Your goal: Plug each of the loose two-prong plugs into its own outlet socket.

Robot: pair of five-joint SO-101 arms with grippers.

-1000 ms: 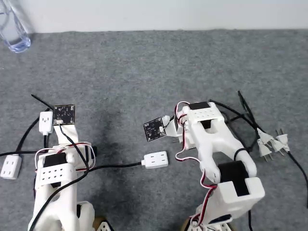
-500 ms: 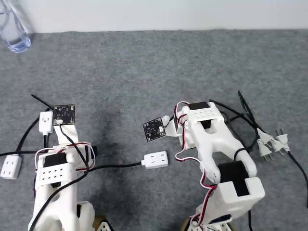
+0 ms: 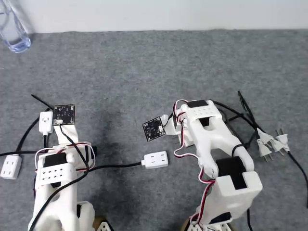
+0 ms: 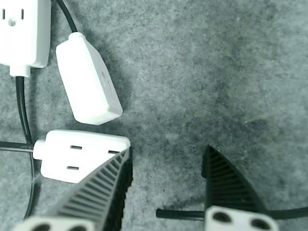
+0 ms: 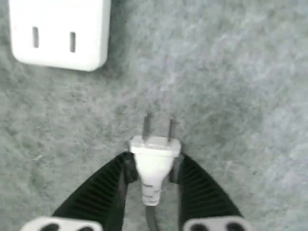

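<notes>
My right gripper [image 5: 153, 161] is shut on a white two-prong plug [image 5: 154, 156], prongs pointing away from the fingers just above the grey mat. A white outlet socket [image 5: 60, 33] with two slots lies a short way ahead of the prongs and off to one side; in the high view that socket [image 3: 156, 159] lies between the arms. My left gripper [image 4: 166, 159] is open over bare mat, one finger [image 4: 108, 185] beside a white socket [image 4: 82, 155]. Two more white sockets [image 4: 89, 79] [image 4: 24, 29] lie close by. Loose white plugs [image 3: 263, 146] [image 3: 280, 139] rest at the right.
Black cords [image 3: 240, 113] loop around the right arm's base and trail to the loose plugs. Another cord [image 3: 115, 165] runs from the middle socket to the left arm. A clear bottle [image 3: 13, 33] stands at the far left corner. The far half of the mat is open.
The right arm has shifted slightly to the left, its wrist camera moving a little with it. The left arm has not moved.
</notes>
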